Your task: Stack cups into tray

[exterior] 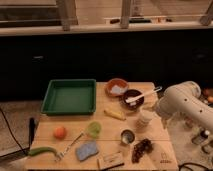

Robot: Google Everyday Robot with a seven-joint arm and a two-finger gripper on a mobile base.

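The dark-green tray (51,97) sits empty at the table's back left. The light-green plastic cup (93,129) stands near the table's middle, in front of the tray. The short steel cup (127,136) stands to its right, nearer the front. My white arm reaches in from the right, and my gripper (145,120) hangs well above the table at its right side, apart from the steel cup. My gripper is far from the tray.
An orange bowl (116,88) and a dark brown bowl (133,98) with a white spoon (146,94) stand at the back. A yellow piece (115,114), an orange fruit (60,132), a green vegetable (42,150), a fork (70,145), a blue sponge (87,150), grapes (142,147) and a small box (111,160) lie around.
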